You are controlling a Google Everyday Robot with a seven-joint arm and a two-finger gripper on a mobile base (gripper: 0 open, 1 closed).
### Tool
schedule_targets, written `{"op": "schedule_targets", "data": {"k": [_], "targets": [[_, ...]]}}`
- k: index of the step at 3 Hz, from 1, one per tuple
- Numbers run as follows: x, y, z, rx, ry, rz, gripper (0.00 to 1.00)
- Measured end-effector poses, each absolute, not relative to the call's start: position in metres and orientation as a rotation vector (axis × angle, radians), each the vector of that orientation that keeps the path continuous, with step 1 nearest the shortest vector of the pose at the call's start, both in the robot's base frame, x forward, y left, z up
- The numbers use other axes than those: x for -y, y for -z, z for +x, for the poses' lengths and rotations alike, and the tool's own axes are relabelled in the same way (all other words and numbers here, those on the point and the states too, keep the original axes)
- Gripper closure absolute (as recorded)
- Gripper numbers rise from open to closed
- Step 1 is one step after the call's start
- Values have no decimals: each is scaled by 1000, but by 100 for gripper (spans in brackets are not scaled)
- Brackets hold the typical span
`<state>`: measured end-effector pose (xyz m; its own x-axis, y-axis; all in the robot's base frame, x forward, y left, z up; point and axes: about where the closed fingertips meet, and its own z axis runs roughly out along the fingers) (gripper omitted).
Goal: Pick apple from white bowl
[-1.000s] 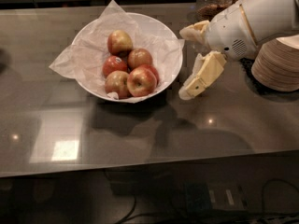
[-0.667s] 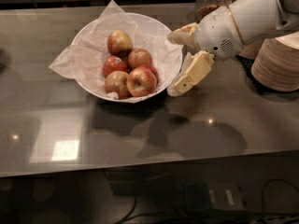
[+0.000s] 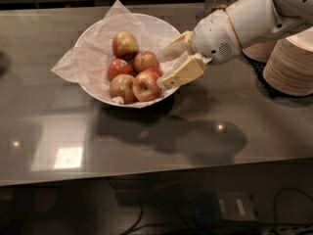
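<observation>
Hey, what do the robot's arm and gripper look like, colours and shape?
The arm is a smooth, rounded white shell with a thin tan ring near the wrist and a small patch of dots on its side. The gripper, at the right rim of the white bowl, has two blocky, pale yellow fingers.

Camera looks down (seemingly close) on gripper (image 3: 166,69) at white bowl (image 3: 163,28).

**No legible text in view**

No words, brand marks or numbers can be read on the white bowl (image 3: 162,26), its paper lining (image 3: 78,65), the tabletop (image 3: 146,151) or the arm (image 3: 254,16). The end effector (image 3: 165,68), at the bowl's right rim with fingers spread apart, carries no readable marking.
</observation>
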<state>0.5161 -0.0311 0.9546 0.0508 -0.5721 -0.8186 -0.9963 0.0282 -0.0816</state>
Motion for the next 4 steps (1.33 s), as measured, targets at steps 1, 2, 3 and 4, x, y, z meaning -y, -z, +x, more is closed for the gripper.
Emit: {"op": "schedule_targets", "data": {"k": [1, 2, 3, 4], "targets": [[27, -952, 518, -1599, -781, -1632, 48], [20, -944, 520, -1602, -808, -1641, 41], [12, -935, 523, -1612, -828, -1652, 37], [5, -928, 527, -1621, -843, -1663, 38]]}}
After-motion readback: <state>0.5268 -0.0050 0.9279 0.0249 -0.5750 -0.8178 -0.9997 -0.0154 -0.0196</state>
